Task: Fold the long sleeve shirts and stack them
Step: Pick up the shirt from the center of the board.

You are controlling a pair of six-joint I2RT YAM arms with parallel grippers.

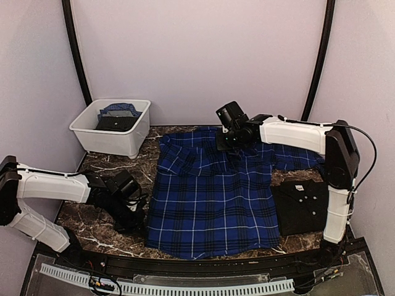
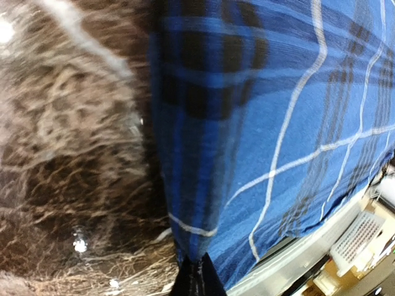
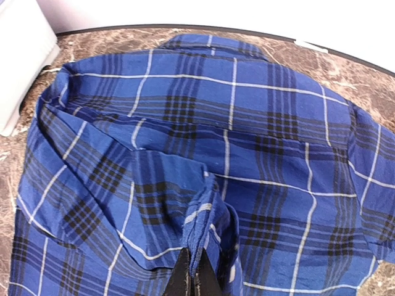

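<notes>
Plaid shirt: royal-blue plaid shirt (image 1: 213,197) lies spread out flat in the middle of the table (image 1: 92,225), collar (image 3: 207,42) toward the far edge, hem toward the arm bases.
Sleeve: one sleeve (image 1: 299,157) trails off to the right, past the right arm's forearm; the upper left part of the shirt is folded in on itself, with creases running across the body.
Black shirt: black shirt (image 1: 302,206) sits folded into a compact rectangle just beside the plaid shirt's right edge, near the right arm's base; white buttons show on top.
Left gripper: left gripper (image 2: 197,280) is low at the plaid shirt's left edge, near the hem corner. Fingertips are pressed together, and the cloth edge runs down into them, so it pinches the fabric.
Right gripper: right gripper (image 3: 194,276) is over the shirt's upper part, a little below the collar. Fingers are closed on a raised ridge of plaid cloth that is pulled up into a peak between them.
Table: dark brown marble pattern with white veins, bare to the left of the shirt.
White tub: white tub (image 1: 114,132) stands at the far left corner, close beside the plaid shirt's upper left corner; dark cloth and some blue patterned cloth lie inside.
</notes>
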